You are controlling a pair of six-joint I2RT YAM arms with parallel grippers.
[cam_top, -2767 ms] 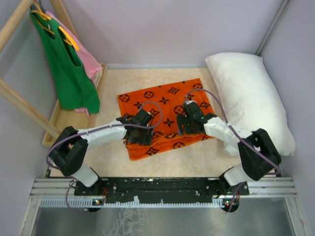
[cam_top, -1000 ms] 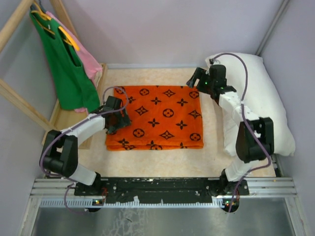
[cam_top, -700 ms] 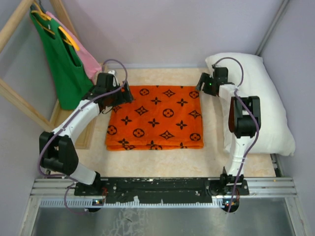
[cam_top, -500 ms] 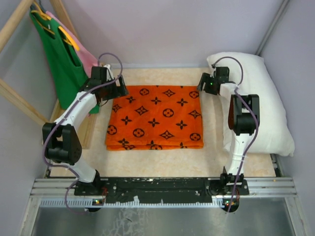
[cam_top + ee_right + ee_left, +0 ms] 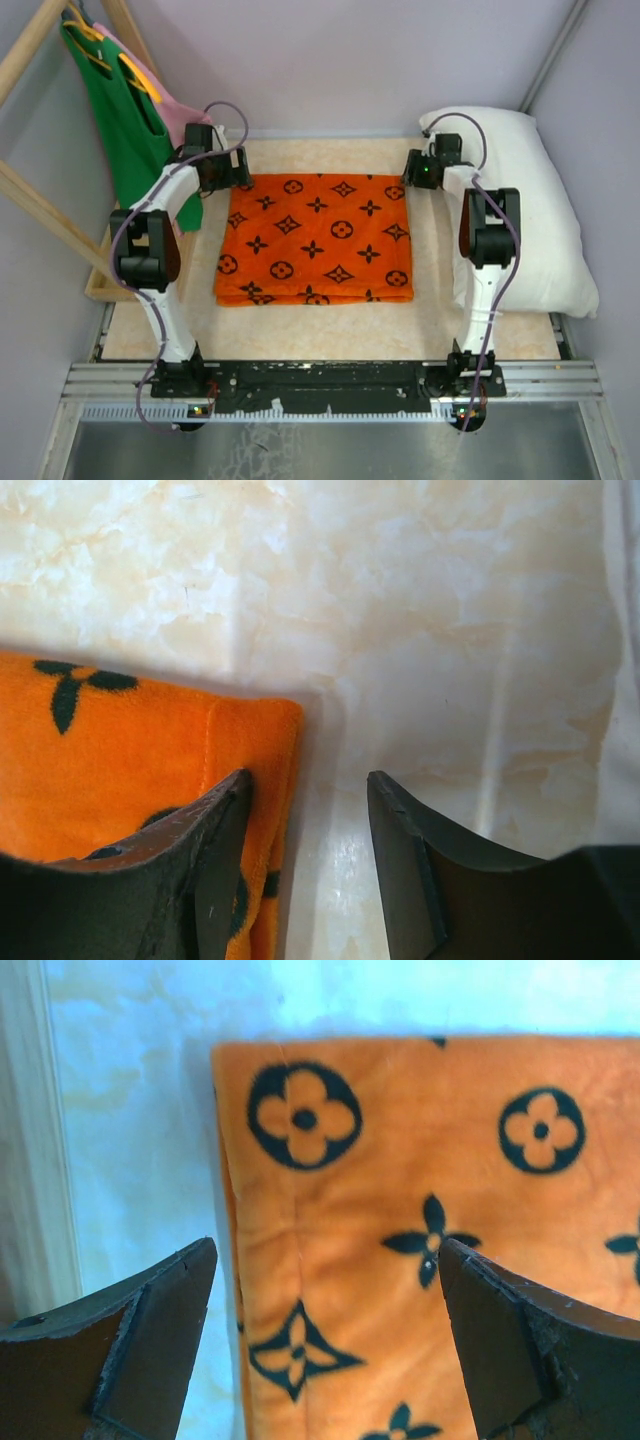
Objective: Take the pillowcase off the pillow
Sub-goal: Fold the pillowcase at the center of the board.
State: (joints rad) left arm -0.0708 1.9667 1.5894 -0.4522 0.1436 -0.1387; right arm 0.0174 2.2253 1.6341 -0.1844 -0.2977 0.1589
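A large bright orange soft fabric pillowcase [image 5: 315, 240], printed with black flowers, stars and circles, lies flat and folded in a neat rectangle in the middle of a pale, marbled beige bench [image 5: 430, 310]. A big plump plain white pillow [image 5: 530, 210] lies apart from it along the right side of the bench, against the wall, with no case on it.

Both robot arms reach from the near edge to the far end of the pillowcase. The left gripper [image 5: 238, 172] is at the far left corner. In the left wrist view, the left gripper [image 5: 328, 1255] has its dark fingers [image 5: 150, 1340] spread wide and released. One finger is over bare bench and the other over the orange fabric [image 5: 400, 1190], with the corner of the case between them. Nothing is grasped.

The right gripper [image 5: 412, 172] is at the far right corner, between the pillowcase and the pillow. In the right wrist view, the right gripper [image 5: 308, 780] has its fingers [image 5: 200, 880] apart with a narrower gap. One finger is over the edge of the orange corner [image 5: 120, 750] and the other over bare bench. The orange edge and bench show in the gap, but nothing is grasped. Whether a finger touches the fabric cannot be told.

At the far left, a green tank top [image 5: 140, 150] and a pink garment [image 5: 180, 120] hang on a light wooden rack [image 5: 50, 215].
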